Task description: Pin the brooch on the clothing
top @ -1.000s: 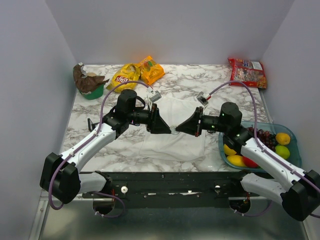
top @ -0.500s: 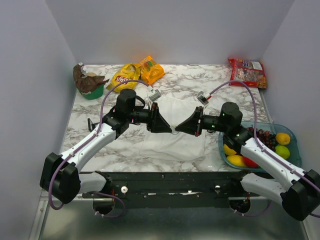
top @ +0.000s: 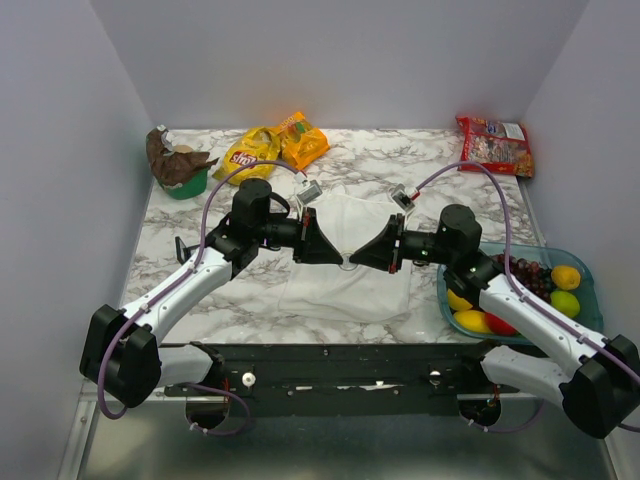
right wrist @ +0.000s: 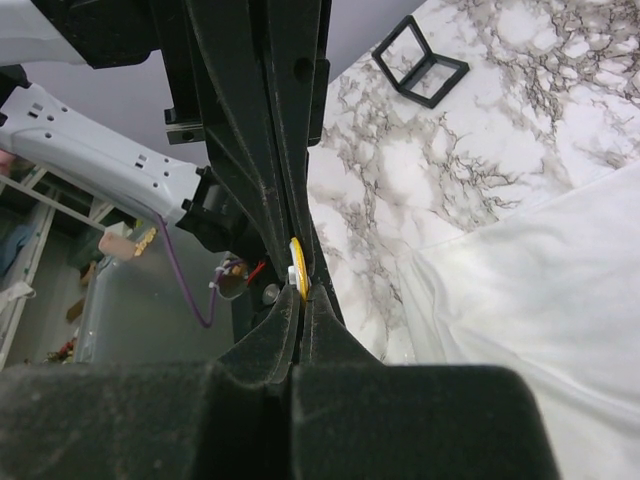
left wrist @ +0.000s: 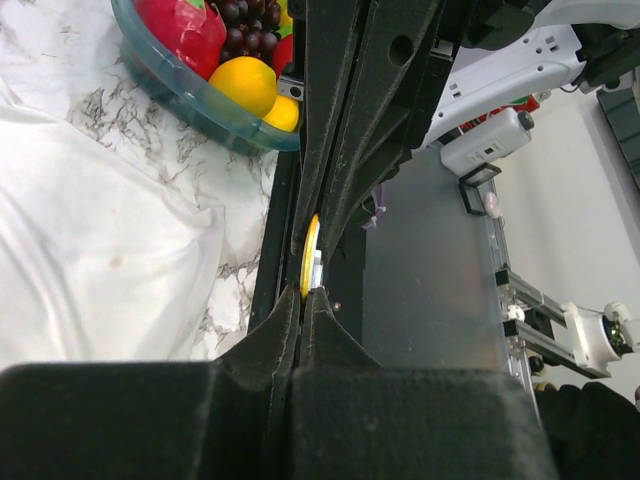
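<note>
Here, left hand (top: pixel 338 259) and right hand (top: pixel 354 262) tip-to-tip, both pinching brooch (left wrist: pixel 310 255) above clothing (top: pixel 330 292).

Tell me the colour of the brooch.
The brooch is gold-yellow, seen edge-on. It shows best in the left wrist view.

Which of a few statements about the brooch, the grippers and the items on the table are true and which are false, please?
1. The brooch sits edge-on between the left gripper and the right gripper. True.
2. The left gripper is wide open. False: it is shut on the brooch.
3. The fruit bowl stands on the robot's right. True.
4. The black square frame lies on the white garment. False: the frame lies on bare marble, off the garment.
</note>
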Robot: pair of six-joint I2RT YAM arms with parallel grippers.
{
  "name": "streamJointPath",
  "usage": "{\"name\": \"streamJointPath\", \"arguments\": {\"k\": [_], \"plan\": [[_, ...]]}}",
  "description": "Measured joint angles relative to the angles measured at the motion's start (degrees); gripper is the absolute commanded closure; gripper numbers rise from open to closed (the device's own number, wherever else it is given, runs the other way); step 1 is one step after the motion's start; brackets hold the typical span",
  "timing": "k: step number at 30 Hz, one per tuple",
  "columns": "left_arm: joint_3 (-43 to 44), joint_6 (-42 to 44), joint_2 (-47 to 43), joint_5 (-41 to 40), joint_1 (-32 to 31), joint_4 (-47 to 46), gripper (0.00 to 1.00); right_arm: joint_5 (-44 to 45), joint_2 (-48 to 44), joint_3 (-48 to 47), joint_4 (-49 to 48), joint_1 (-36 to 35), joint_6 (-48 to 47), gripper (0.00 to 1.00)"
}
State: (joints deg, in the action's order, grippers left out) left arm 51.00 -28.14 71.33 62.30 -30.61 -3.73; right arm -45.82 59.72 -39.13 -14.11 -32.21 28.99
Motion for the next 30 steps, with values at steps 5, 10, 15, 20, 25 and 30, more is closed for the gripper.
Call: {"name": "streamJointPath", "arguments": {"k": [5, 10, 15, 20, 25, 30], "plan": [[-0.2, -0.1, 0.0, 0.0, 0.0, 0.0, 1.00, 0.0, 0.0, 0.2, 0.0, 0.0, -0.1, 0.87], [-0.2, -0.3, 0.0, 0.0, 0.0, 0.0, 1.00, 0.4, 0.0, 0.2, 0.3, -0.3, -0.8, 0.75], [-0.2, -0.2, 0.3, -0.1, 0.0, 0.2, 1.00, 1.1, 0.0, 0.2, 0.6, -1.5, -1.6, 0.68], [-0.2, -0.2, 1.1, -0.2, 0.0, 0.9, 1.00, 1.7, 0.0, 0.2, 0.7, -1.9, -2.1, 0.66], [-0.2, -0.2, 1.3, -0.3, 0.0, 1.3, 1.00, 2.4, 0.1, 0.2, 0.9, -2.1, -2.3, 0.67], [-0.2, 0.0, 1.3, -0.4, 0.0, 1.9, 1.00, 3.4, 1.0, 0.2, 0.9, -2.8, -2.8, 0.71]]}}
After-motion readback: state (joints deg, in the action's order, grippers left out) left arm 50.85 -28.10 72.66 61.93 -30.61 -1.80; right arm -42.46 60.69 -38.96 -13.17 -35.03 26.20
